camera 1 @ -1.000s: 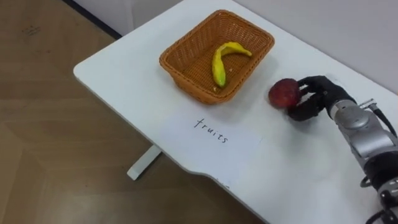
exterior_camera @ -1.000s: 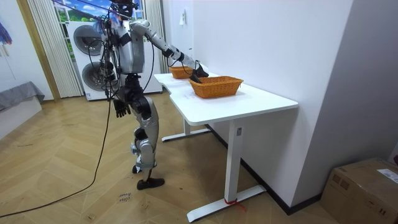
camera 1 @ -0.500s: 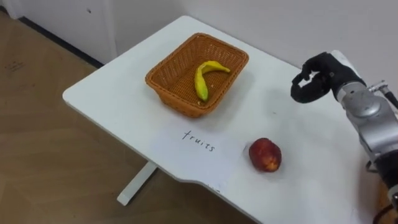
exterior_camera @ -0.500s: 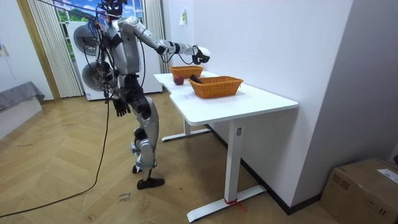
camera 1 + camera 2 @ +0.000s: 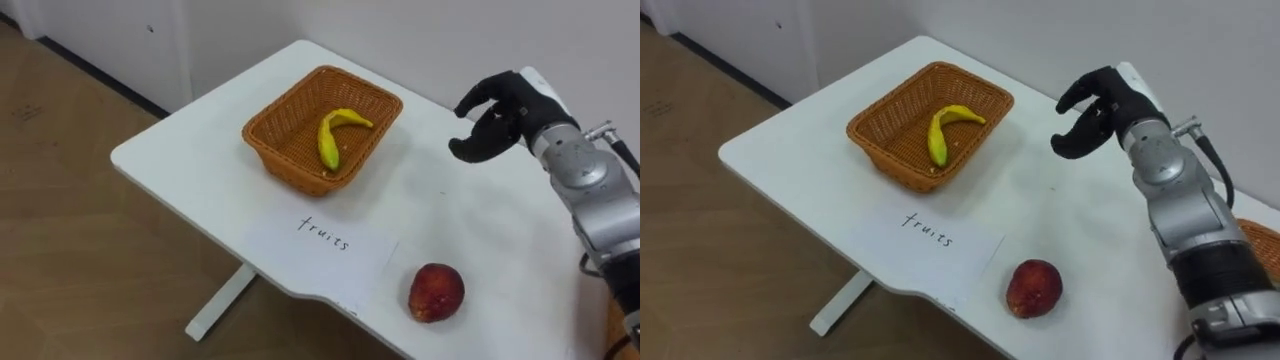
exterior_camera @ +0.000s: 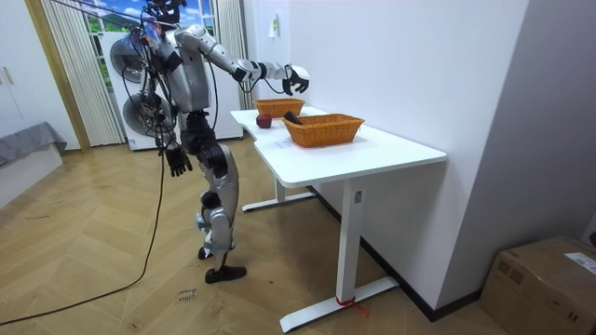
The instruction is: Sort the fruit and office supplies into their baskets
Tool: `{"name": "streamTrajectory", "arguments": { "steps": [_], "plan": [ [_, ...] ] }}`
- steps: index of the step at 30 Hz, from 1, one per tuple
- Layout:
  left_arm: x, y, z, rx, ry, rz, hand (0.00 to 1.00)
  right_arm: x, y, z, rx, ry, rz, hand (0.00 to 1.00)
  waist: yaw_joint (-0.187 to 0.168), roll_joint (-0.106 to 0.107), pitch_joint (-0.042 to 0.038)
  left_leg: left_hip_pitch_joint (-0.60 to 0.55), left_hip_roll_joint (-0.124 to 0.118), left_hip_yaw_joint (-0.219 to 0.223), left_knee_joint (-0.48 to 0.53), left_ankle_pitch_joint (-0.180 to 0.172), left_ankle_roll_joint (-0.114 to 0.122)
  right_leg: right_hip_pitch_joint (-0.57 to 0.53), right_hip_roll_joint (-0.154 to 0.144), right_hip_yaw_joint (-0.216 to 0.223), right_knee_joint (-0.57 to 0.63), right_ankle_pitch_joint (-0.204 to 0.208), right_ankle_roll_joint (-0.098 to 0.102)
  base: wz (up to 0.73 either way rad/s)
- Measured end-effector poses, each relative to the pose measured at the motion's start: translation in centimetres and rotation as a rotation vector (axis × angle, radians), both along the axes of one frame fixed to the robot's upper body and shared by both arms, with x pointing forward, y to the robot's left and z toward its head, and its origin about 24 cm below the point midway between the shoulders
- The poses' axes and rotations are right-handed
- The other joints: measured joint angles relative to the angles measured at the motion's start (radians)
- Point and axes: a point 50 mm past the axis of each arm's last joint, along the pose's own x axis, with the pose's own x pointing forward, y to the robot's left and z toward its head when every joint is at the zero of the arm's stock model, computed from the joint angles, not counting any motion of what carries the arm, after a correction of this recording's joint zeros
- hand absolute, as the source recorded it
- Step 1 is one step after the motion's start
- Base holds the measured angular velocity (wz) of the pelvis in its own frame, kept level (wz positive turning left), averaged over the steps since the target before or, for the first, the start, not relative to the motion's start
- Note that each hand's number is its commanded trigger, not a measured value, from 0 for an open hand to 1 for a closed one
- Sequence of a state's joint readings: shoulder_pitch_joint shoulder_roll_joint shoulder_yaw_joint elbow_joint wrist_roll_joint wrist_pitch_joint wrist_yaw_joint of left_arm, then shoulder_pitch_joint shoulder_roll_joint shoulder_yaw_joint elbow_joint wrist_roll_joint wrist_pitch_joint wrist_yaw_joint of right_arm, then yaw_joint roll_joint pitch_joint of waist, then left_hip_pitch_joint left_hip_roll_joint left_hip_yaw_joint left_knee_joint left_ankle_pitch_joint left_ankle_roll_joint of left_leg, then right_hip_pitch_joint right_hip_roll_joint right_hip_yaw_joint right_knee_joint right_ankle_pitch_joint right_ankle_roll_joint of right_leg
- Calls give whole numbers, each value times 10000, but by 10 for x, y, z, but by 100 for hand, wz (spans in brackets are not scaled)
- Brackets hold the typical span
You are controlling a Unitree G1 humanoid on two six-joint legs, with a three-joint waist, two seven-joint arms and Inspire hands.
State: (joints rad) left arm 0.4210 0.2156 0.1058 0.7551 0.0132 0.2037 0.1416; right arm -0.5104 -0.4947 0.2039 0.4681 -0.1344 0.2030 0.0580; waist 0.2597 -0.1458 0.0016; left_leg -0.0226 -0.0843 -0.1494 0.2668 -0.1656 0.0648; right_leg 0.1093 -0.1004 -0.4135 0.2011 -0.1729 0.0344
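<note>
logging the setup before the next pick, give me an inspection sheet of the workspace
surface: white table, no spills seen
job's things: banana in basket; apple on the table near its front edge, in no basket; second basket holds a dark item
clutter: paper label before the basket
hands: right hand open, empty, raised over the table; left hand hangs by the hip
cables: nothing seen on the table
surroundings: washers behind the robot, box on floor

The right robot hand (image 5: pixel 497 112) is held raised on an outstretched arm, fingers curled toward the thumb; the left robot hand (image 6: pixel 177 164) is hung beside the hip.
</note>
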Motion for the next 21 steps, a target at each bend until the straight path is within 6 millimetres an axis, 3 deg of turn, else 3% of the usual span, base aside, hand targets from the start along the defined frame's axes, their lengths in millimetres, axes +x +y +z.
{"name": "streamTrajectory", "arguments": {
  "steps": [5, 7, 11, 15, 21],
  "plan": [
    [-2, 1, 0, 22, 3, 85, 0, -13, 7, -4, 37, -460, 136, 0, 13, 84, 66, 137, 24, 72, 24, -133, 52, 175, 12, -48, -98, 20, 30, -3],
    [-2, 1, 1, 69, -39, 83, 0, -21, 11, -15, 190, -487, 68, 0, -40, 184, 97, 164, 32, 86, 66, -188, 75, 227, 29, -11, -114, 56, 60, 0],
    [-4, -3, -2, 157, 92, -55, 0, -42, 28, -39, 896, -235, 136, 0, -54, 288, 94, 154, 54, 236, -13, -209, 96, 94, 33, 211, -113, 66, 74, -15],
    [-4, -13, -5, -73, 60, 94, 0, -68, 43, -60, 1668, 176, 260, 0, -69, 454, 26, 154, 64, 375, -121, -239, 120, -42, 28, 427, -97, 77, 93, -13],
    [-5, -14, -5, -1, -66, 143, 0, -69, 58, -48, 2244, -471, 681, 0, -345, 575, 39, 180, 134, 611, -264, -232, 125, -136, 72, 743, -117, 80, 95, -12]
  ]
}}
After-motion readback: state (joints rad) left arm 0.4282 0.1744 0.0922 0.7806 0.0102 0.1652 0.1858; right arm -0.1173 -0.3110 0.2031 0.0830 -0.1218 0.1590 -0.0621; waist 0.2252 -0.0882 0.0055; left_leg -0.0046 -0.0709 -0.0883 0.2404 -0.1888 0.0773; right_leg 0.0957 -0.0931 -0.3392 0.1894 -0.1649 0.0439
